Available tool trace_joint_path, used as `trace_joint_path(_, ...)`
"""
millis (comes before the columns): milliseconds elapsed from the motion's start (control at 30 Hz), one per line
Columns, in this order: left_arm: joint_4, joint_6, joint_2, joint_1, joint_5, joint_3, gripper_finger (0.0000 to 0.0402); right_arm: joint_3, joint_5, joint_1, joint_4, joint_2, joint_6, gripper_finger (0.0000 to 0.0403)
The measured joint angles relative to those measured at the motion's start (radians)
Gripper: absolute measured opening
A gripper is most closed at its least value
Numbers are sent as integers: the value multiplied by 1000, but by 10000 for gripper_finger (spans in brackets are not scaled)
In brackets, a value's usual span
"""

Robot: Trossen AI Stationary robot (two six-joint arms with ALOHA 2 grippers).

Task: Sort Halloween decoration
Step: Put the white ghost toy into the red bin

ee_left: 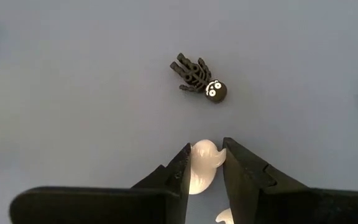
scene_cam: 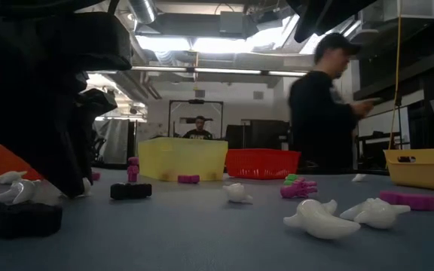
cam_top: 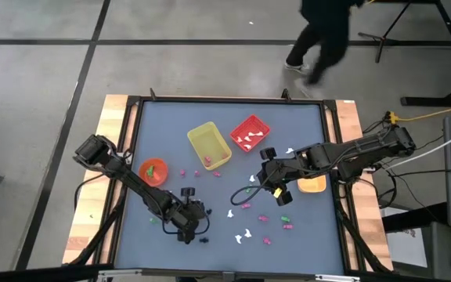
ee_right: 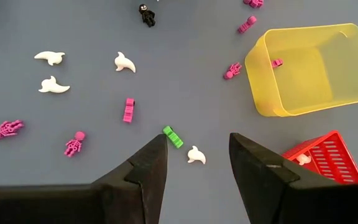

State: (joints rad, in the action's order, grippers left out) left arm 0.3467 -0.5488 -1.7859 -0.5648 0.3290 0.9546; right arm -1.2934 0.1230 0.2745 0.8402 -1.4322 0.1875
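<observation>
Small trinkets lie scattered on the blue table: white ghosts [ee_right: 124,61], magenta skeletons [ee_right: 73,144], a green piece [ee_right: 172,136] and a black skeleton [ee_left: 199,78]. My left gripper [ee_left: 205,149] is low near the table's near edge [cam_top: 189,225], shut on a white ghost [ee_left: 202,167]. My right gripper [ee_right: 197,140] hangs open above the table's middle right [cam_top: 272,180], with the green piece and a white ghost [ee_right: 196,155] below the gap between its fingers. White pieces lie in the red bin [cam_top: 250,133], and a magenta piece lies in the yellow bin [ee_right: 277,62]. My left gripper pinches the white ghost's body [ee_left: 197,171] between its two fingers, one on each side, coming from above and pointing down. The ghost's rounded head end [ee_left: 207,148] sticks out past the fingertips. Whether the ghost is lifted clear of the table, I cannot tell.
The yellow bin [cam_top: 208,146] and the red bin stand side by side toward the far edge. An orange bowl [cam_top: 153,171] sits at the left, an orange tray [cam_top: 312,185] under the right arm. A person [cam_top: 323,35] walks beyond the far edge.
</observation>
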Motion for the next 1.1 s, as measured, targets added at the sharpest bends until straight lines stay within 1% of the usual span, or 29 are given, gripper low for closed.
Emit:
trace_joint_path(333,1,7,1,11,3,75,54,0,0,0,0,0,0,170)
trace_joint_path(533,6,8,1,24,4,77,47,0,0,0,0,0,0,170)
trace_joint_path(1100,7,9,1,31,2,77,46,0,0,1,0,0,0,170)
